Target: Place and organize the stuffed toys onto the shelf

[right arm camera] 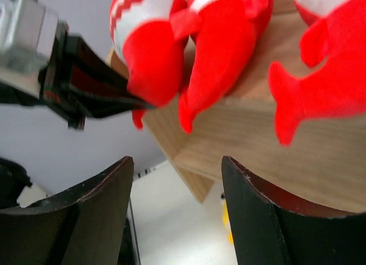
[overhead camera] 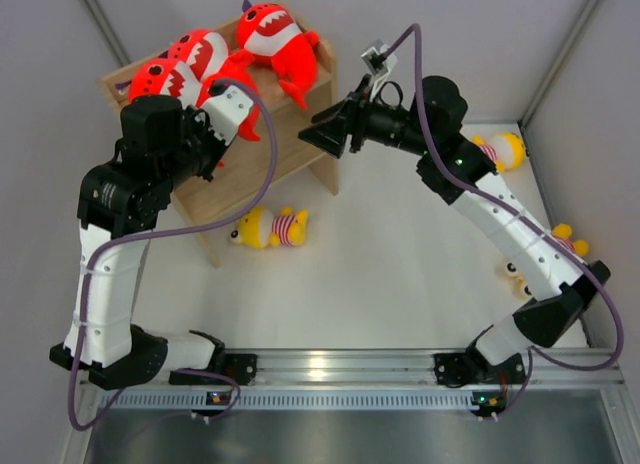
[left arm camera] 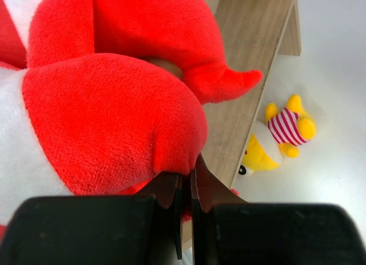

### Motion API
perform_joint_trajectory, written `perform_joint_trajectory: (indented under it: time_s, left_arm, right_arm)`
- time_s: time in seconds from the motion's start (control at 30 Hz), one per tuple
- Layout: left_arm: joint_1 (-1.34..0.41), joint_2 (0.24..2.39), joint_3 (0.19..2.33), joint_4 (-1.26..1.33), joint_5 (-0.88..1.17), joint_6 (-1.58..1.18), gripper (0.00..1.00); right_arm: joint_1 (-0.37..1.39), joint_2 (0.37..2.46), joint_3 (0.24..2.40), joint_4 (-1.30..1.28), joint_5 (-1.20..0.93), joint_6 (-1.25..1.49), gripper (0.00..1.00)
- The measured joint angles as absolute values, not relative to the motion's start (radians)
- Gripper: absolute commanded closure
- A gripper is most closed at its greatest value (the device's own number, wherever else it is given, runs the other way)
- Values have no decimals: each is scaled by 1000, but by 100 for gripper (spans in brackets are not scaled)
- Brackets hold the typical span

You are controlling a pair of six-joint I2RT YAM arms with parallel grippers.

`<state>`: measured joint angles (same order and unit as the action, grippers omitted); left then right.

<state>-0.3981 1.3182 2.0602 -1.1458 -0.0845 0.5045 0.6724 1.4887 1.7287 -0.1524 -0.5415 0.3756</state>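
Three red sharks (overhead camera: 275, 39) (overhead camera: 205, 54) (overhead camera: 160, 79) lie on top of the light-wood shelf (overhead camera: 290, 149) at the back left. My left gripper (overhead camera: 215, 134) is at the shelf's front edge. In the left wrist view its jaws (left arm camera: 187, 173) are pressed together on the red plush of a shark (left arm camera: 108, 122). My right gripper (overhead camera: 325, 134) is open and empty beside the shelf's right end; its view shows the shelf (right arm camera: 274, 133) and sharks (right arm camera: 217, 48) ahead. One yellow striped doll (overhead camera: 270, 227) lies on the table in front of the shelf.
A second yellow doll (overhead camera: 500, 149) lies at the back right behind the right arm. A third (overhead camera: 565, 242) lies at the right edge, partly hidden by the arm. Grey walls close in the table on the left, back and right.
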Motion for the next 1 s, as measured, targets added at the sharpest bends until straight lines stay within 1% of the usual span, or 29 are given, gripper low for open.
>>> perform_joint_trajectory:
  time_s: [0.07, 0.2, 0.4, 0.53, 0.73, 0.93, 1.0]
  left_arm:
    - [-394, 1318, 2060, -1163, -65, 508, 100]
    - [-393, 1318, 2062, -1184, -48, 509, 96]
    - [-392, 1317, 2082, -1190, -44, 512, 94]
    - [-392, 1311, 2082, -1190, -37, 512, 94]
    - [-391, 1300, 2082, -1195, -37, 512, 93]
    - [-391, 1299, 2082, -1198, -44, 512, 93]
    - [-390, 1299, 2082, -1204, -51, 511, 93]
  right_arm:
    - [693, 1555, 1797, -86, -522, 429, 37]
    - [737, 1691, 1947, -3, -484, 504, 38]
    - [803, 1855, 2103, 24, -441, 556, 39]
    - [832, 1916, 2129, 22, -434, 570, 39]
    - [851, 1935, 2151, 23, -429, 581, 39]
    - [864, 1942, 2157, 22, -437, 582, 46]
    - [869, 1945, 2157, 21, -439, 584, 54]
